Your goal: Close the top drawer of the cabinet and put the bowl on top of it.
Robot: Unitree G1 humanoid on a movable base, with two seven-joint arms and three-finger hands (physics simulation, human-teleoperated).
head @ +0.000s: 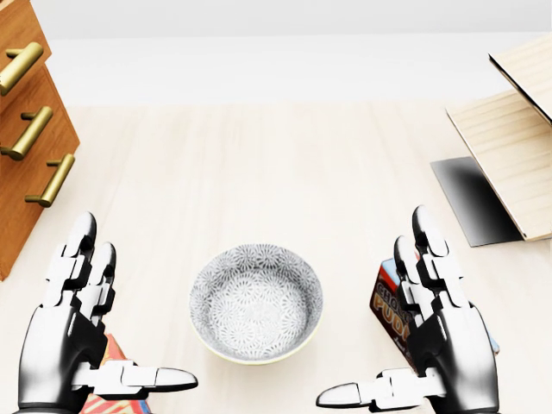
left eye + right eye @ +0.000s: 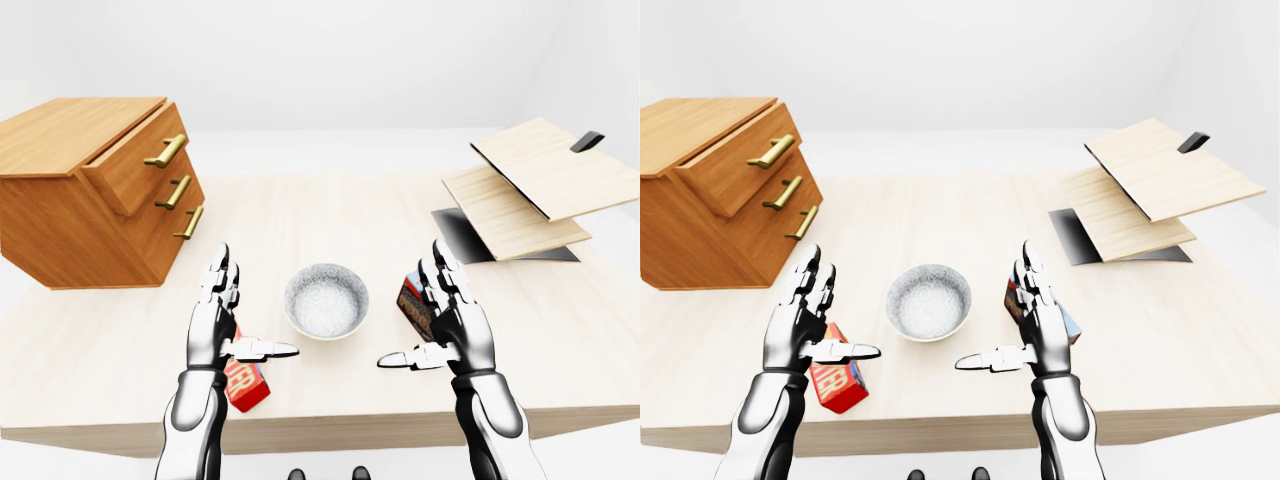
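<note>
- Table (image 2: 330, 215): we record a broad top of pale, fine-grained wood with a thick straight edge along the near side.
- Cabinet (image 2: 60, 200): a boxy unit of warm orange-brown wood with visible grain, standing at the table's far left corner. It carries three drawers, each with a brass-coloured bar handle.
- Top drawer (image 2: 135, 160): we see it pulled out, its face standing proud of the two below it.
- Bowl (image 1: 256, 302): round, shallow-walled, grey-white with a dense speckled or floral pattern inside and a cream rim. It sits upright near the middle of the table's near edge, between the two hands and touching neither.
- Left hand (image 1: 78, 336): glossy silver and black segmented metal, fingers spread and pointing away from us, thumb stretched sideways toward the bowl. It grips nothing.
- Right hand (image 1: 431, 341): the same make, likewise splayed, thumb reaching toward the bowl, holding nothing.
- Red box (image 2: 245, 383): a small rectangular carton with white lettering, lying near the table's near edge, partly hidden under the left hand.
- Dark box (image 1: 392, 310): a small printed carton with brown and orange lettering and a blue side, partly hidden behind the right hand.
- Pale boards (image 2: 535, 185): two flat, light-wood panels tilted above the table's far right corner, a black tab at the upper one's top corner.
- Dark grey patch (image 1: 470, 198): a flat rectangle beneath the boards; we cannot tell whether it is shadow or a sheet.
</note>
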